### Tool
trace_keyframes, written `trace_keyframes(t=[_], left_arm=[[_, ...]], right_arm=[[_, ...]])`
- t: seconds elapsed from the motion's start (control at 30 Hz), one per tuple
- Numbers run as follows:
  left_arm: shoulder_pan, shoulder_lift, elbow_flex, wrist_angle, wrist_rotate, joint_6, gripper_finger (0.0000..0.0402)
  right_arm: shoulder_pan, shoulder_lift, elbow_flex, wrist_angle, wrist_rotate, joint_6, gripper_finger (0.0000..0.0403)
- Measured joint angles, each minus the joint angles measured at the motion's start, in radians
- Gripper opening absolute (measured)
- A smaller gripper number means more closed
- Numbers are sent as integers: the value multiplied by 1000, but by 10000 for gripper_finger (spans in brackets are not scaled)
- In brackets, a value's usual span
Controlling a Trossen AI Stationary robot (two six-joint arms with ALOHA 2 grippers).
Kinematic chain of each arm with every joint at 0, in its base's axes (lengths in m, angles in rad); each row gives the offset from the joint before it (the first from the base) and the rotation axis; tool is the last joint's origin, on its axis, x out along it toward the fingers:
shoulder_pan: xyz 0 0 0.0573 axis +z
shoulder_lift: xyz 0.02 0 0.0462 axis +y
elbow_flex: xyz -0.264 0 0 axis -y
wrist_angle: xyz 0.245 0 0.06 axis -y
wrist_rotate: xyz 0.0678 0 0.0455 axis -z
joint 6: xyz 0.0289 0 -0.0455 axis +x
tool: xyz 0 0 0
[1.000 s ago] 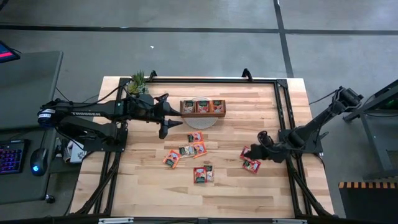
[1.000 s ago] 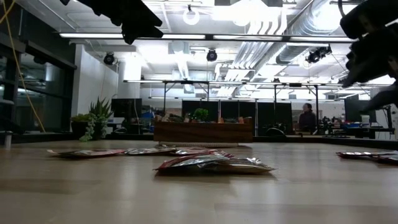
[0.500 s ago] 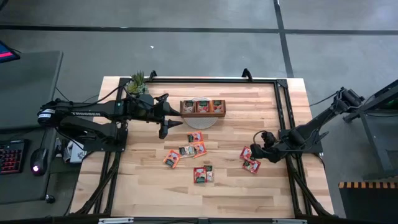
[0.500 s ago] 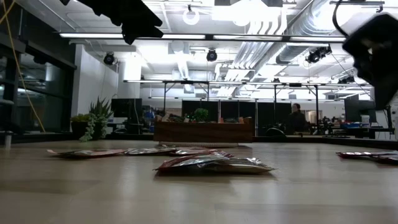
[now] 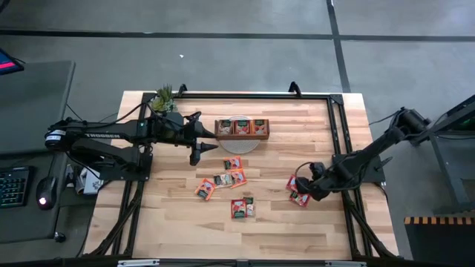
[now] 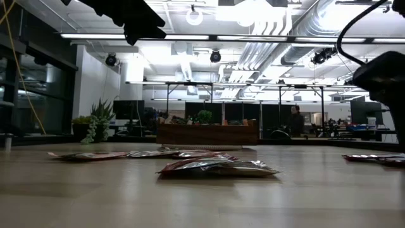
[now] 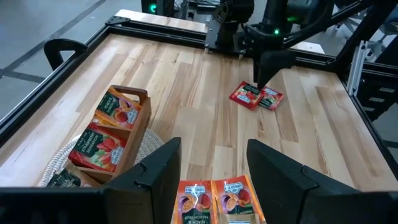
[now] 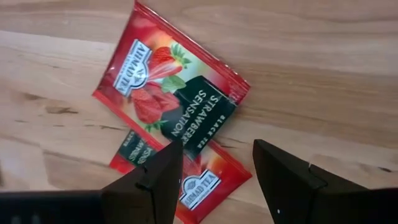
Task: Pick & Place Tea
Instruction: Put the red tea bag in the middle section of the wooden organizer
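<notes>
Here the right tool point(image 5: 306, 183) sits low over the pale wooden plank counter point(image 5: 312, 126) at the right of centre in the high view, directly above a pair of red flat square strawberry tea sachets point(image 5: 298, 190). In the right wrist view its two dark fingers point(image 8: 152, 180) stand well apart with nothing between them, and the upper red sachet with a dark label point(image 8: 169, 99) lies just ahead of them, overlapping a second red sachet point(image 8: 196, 177) whose corner runs into the gap between the fingers. The upper sachet lies flat and cornerwise, its diagonal running from the upper left of that frame toward the lower right, so the fingers would probably meet a corner rather than a straight edge. This arm is plainly the nearer one to this pair.

The left tool point(image 5: 209, 145) hangs in the upper middle of the high view, just left of the brown wooden three-compartment tray point(image 5: 241, 127), which already holds sachets and rests on a pale round mat point(image 5: 239, 145). Its fingers, seen in the left wrist view, are spread wide and empty. More loose red and orange sachets point(image 5: 225, 178) lie in the centre, and another pair point(image 5: 243, 207) lower down. Between the right tool and the tray the counter is bare wood; the likelier trouble is lifting both overlapped sachets at once. A small green potted plant point(image 5: 165, 97) stands at the upper left corner.
</notes>
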Motion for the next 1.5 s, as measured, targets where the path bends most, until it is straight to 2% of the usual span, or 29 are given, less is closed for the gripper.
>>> trace_keyframes(t=[0.23, 0.47, 0.8, 1.03, 1.27, 1.37, 1.5], left_arm=[[0, 0, 0, 0, 20, 0, 182], [0, 0, 0, 0, 27, 1, 182], [0, 0, 0, 0, 27, 8, 182], [0, 0, 0, 0, 27, 8, 182], [0, 0, 0, -1, 27, 8, 182], [0, 0, 0, -7, 27, 8, 182], [0, 0, 0, -14, 27, 8, 182]], right_arm=[[-18, 61, 4, 42, 1, -2, 191], [-53, 68, 2, 61, 4, -18, 191], [-68, 71, 0, 121, 62, -34, 191], [-127, 76, -1, 126, 102, -72, 191], [-151, 99, -34, 233, 94, -98, 190], [-151, 100, -35, 237, 91, -104, 179], [-151, 101, -37, 234, 84, -110, 142]])
